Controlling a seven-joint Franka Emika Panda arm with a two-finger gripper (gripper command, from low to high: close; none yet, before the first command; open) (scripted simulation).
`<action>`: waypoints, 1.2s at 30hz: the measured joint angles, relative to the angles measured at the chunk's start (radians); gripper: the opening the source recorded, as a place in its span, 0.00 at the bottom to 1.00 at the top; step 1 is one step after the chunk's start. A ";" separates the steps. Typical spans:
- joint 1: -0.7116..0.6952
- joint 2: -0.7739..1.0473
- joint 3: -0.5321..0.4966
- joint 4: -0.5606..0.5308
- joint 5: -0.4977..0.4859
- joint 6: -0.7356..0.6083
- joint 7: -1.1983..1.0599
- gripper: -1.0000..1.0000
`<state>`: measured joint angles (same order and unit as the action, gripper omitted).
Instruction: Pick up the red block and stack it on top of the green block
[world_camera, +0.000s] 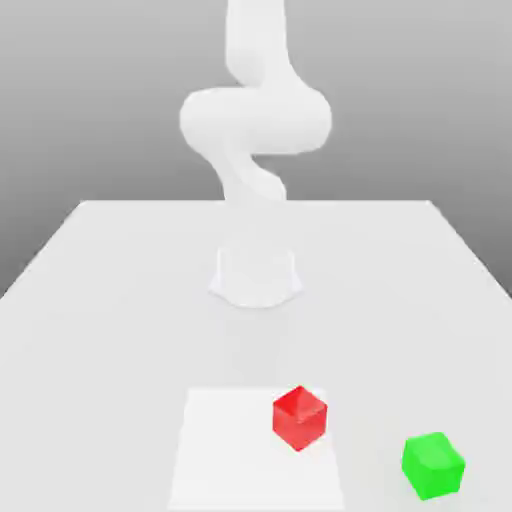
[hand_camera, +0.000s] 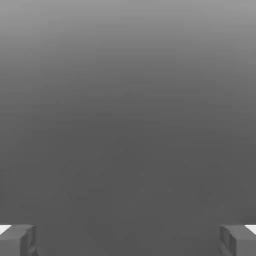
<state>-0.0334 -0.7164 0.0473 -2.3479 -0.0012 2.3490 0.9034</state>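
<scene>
No writing or marks appear on either cube. The red block (world_camera: 299, 417) is a glossy cube turned corner-forward, resting on the right part of a paler square patch (world_camera: 225, 450) near the front of the white surface (world_camera: 100, 300). The green block (world_camera: 433, 466), plain and about the same size, sits apart on the exterior view's right, close to the front edge. Bare room lies between the blocks and the arm's base (world_camera: 256, 277). In the hand view the end effector (hand_camera: 128, 240) has its fingers (hand_camera: 17, 240) spread wide, holding nothing.
</scene>
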 joint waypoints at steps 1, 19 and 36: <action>-0.015 0.040 0.022 -0.022 -0.001 0.024 0.050 0.50; -0.144 0.677 0.262 -0.380 -0.031 0.396 0.845 0.50; -0.045 0.948 0.129 -0.379 -0.208 0.607 1.052 0.00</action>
<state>-0.0786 0.2317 0.1764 -2.7272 -0.2087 2.9558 1.9550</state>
